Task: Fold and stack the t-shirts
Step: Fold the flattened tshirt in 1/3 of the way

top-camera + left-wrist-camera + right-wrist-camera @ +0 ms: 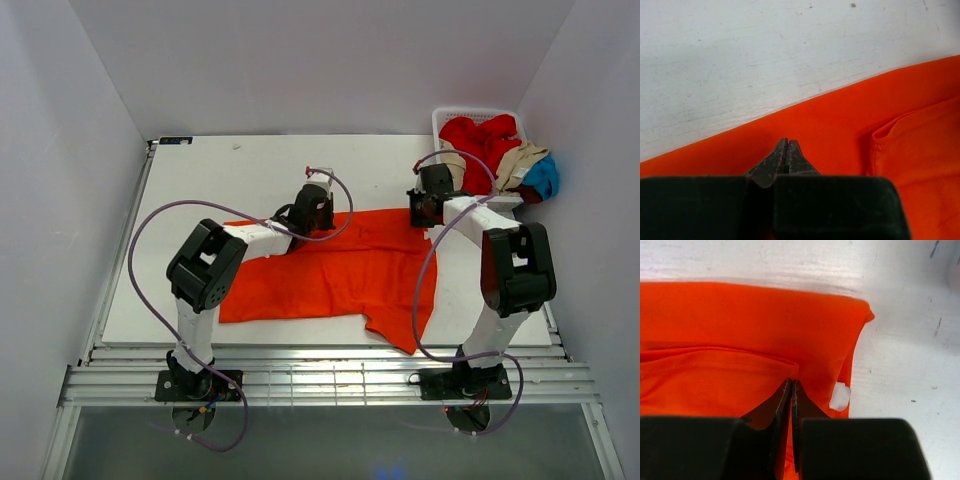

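Left claw [786, 143]: jaws closed, tips resting on the orange t-shirt [340, 272] just inside its far edge. Bare table [765, 60] lies ahead of the tips.

Right claw [791, 385]: jaws closed at a hem fold. The shirt corner and 1 white tag [840, 396] lie just right of it.

Whether either claw pinches cloth cannot be told.

The heap of t-shirts [485, 140] fills the basket [470, 110], beyond and to the right of the right claw.

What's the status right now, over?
Left gripper shut, right gripper shut, both tips at orange t-shirt. Shirt lies spread out. Other shirts heaped in basket. Nothing blocking.
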Controlling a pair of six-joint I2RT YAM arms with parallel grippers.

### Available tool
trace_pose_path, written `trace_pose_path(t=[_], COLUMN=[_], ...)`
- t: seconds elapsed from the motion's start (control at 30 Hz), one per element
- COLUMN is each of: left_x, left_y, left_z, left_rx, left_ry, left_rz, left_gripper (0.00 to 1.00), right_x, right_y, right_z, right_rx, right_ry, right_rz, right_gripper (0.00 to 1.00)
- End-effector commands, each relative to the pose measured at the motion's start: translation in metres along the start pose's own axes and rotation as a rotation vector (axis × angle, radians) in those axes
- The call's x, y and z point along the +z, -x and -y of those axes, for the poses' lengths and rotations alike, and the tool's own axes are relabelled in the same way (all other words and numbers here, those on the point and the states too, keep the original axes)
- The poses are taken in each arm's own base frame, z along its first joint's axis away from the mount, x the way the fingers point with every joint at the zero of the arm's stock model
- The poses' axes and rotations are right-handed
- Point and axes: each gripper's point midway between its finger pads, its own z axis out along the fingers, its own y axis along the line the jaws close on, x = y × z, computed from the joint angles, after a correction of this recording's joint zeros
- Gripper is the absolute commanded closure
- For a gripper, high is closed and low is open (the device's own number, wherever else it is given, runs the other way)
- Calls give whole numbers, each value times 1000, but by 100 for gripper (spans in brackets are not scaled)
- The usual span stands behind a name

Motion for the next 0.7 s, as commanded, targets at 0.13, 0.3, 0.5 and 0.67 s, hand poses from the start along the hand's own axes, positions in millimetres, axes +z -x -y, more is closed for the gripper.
trace_pose_path(t=[0.13, 0.3, 0.5, 0.67], left_x=[0, -1, -4, -9], left_y=[3, 1, -4, -9], left_z=[23, 41, 59, 73], left_rx=[-20, 2, 10, 24], left_ry=[-68, -97, -122, -139], left_rz=[0, 1, -3, -4], left_gripper=[100, 100, 100, 100], right_x=[-38, -55, -78, -92], right_y=[-7, -31, -64, -96], right_z=[-11, -15, -34, -33], right_rx=[3, 8, -35, -12], right_ry=[61, 81, 94, 68], right_rz=[41, -6, -70, -99], right_gripper=[92, 92, 92, 92])
